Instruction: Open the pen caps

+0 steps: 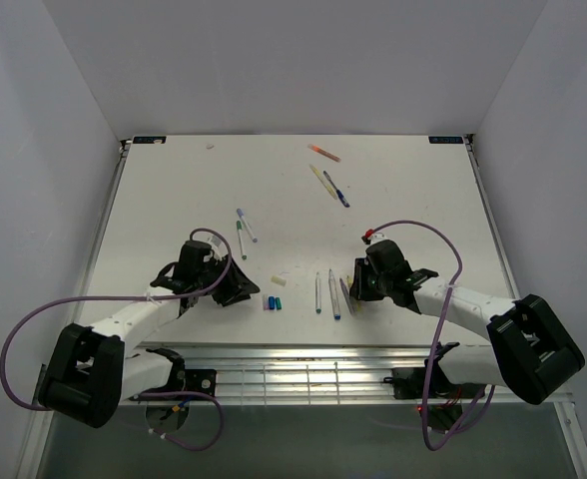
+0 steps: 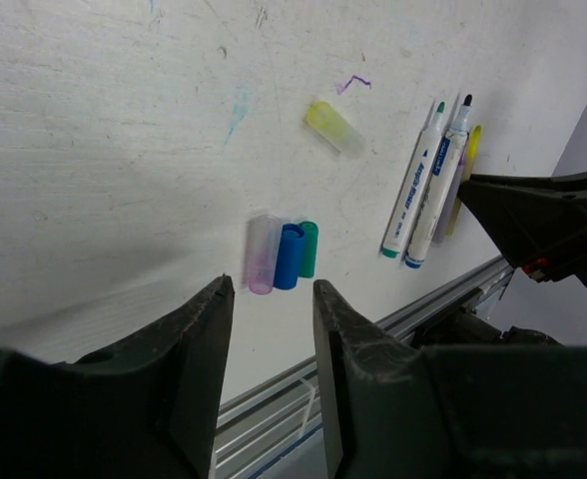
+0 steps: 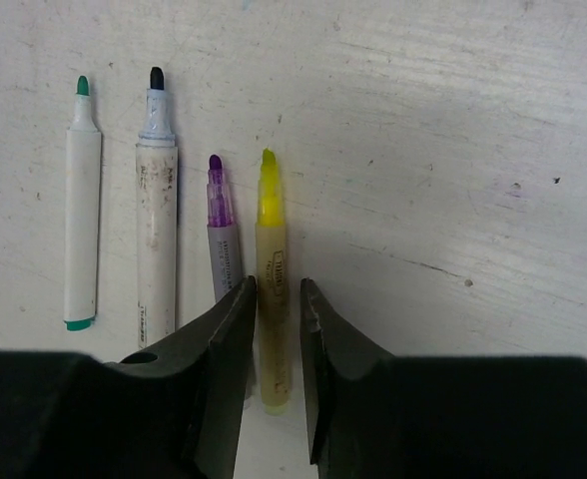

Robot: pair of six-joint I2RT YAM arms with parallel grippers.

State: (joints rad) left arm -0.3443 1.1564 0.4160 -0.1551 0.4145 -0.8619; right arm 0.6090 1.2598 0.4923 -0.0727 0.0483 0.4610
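**Left gripper** (image 2: 272,291): jaws apart with nothing between them, held low over the white surface (image 2: 104,130).

**Pen caps** (image 1: 274,301): three lie just beyond the left jaw tips, side by side and touching. They are a clear purple cap (image 2: 263,254), a blue cap (image 2: 291,256) and a teal-green cap (image 2: 307,248). A pale yellow cap (image 2: 333,127) lies apart from them, farther out. No cap is gripped.

**Pens, centre-right:** four lie roughly parallel, tips bare.
- Green-tipped white pen (image 3: 82,200)
- Dark-tipped pen (image 3: 157,210)
- Purple pen (image 3: 221,239)
- Yellow highlighter (image 3: 271,249)

**Markings:** blue print runs along the green-tipped barrel and a label sits on the highlighter. Neither is legible.

**Right gripper** (image 3: 278,286): jaws narrowly apart, straddling the highlighter's barrel toward its rear end. A sliver of surface shows between barrel and one jaw, so it is not clamped.

**Farther out:**
- Two more pens (image 1: 247,225) lie mid-surface.
- Three further pens (image 1: 324,153) lie near the far edge.
- These are too small to tell whether they are capped.
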